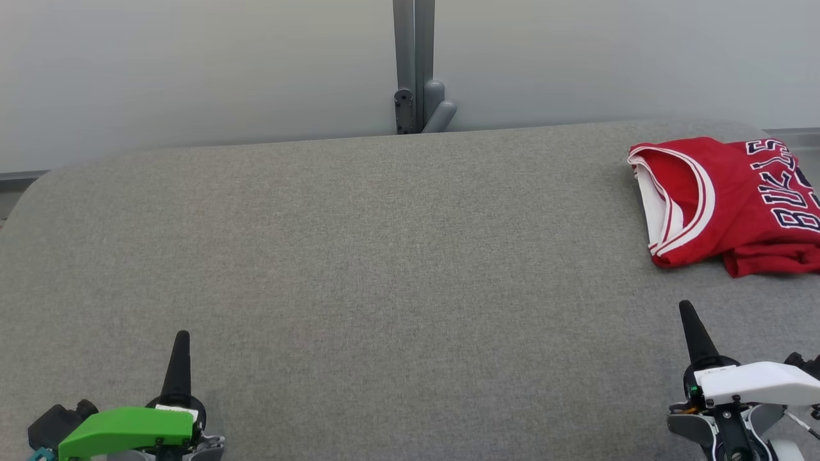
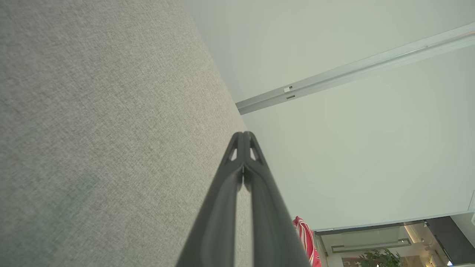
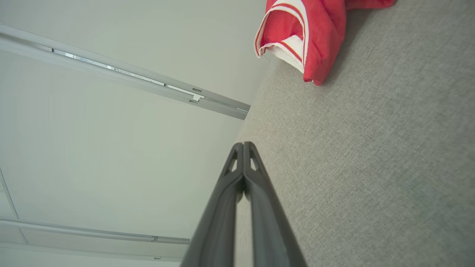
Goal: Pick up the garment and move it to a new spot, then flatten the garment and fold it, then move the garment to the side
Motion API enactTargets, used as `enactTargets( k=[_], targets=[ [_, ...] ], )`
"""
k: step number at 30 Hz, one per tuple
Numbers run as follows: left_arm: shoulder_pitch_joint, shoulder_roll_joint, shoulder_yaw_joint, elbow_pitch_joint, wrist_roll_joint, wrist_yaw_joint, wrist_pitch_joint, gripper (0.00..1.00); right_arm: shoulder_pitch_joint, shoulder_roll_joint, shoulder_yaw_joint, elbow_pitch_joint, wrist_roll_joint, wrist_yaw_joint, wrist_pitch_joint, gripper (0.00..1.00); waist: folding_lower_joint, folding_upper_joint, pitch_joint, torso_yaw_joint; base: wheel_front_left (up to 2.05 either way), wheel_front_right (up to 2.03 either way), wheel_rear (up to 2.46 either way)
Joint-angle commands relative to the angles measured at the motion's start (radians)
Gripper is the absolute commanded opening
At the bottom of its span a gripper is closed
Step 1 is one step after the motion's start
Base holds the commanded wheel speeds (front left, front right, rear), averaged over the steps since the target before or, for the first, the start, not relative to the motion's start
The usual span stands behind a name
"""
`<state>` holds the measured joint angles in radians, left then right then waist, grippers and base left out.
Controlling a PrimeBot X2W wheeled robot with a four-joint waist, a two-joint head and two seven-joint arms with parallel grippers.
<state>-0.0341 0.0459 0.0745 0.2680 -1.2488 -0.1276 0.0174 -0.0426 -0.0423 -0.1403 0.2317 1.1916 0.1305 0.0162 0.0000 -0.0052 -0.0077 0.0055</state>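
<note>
Grey cloth covers the table (image 1: pixel 359 256); the folded red jersey (image 1: pixel 724 205) lies at its far right, apparently already set aside. So left gripper (image 1: pixel 182 342) and right gripper (image 1: pixel 688 314) rest apart from it, clenched on nothing.

The table top (image 1: pixel 384 256) is grey woven cloth, matt and coarse in weave. At far right, the garment (image 1: pixel 717 198) is smooth red cloth, faintly shiny, with white trim. The left gripper (image 1: pixel 182 338) is matt and dark under a smooth green plastic shell; the right gripper (image 1: pixel 687 310) is the same under a white one. The far post (image 1: pixel 413 64) is grey painted metal. The wall (image 1: pixel 192 64) is smooth and matt.
</note>
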Motion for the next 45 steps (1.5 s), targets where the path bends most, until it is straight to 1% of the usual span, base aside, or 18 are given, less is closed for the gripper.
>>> enactTargets(
  k=[1, 24, 45],
  targets=[
    [-0.030, 0.005, 0.008, -0.008, -0.026, -0.003, 0.006, 0.00, -0.017, -0.006, 0.004, -0.003, 0.031, 0.001, 0.008, 0.00, 0.0000, 0.0032, 0.000, 0.000, 0.00, 0.00, 0.00],
    [-0.064, 0.006, 0.028, -0.015, -0.219, -0.005, 0.061, 0.00, -0.051, -0.009, 0.017, 0.009, 0.253, 0.000, 0.060, 0.00, 0.0000, 0.0042, 0.006, -0.003, 0.00, 0.00, 0.00],
    [-0.086, 0.007, 0.042, -0.020, -0.355, -0.005, 0.096, 0.00, -0.071, -0.010, 0.028, 0.017, 0.407, 0.000, 0.096, 0.00, 0.0000, 0.0051, 0.010, -0.005, 0.00, 0.00, 0.00]
  ],
)
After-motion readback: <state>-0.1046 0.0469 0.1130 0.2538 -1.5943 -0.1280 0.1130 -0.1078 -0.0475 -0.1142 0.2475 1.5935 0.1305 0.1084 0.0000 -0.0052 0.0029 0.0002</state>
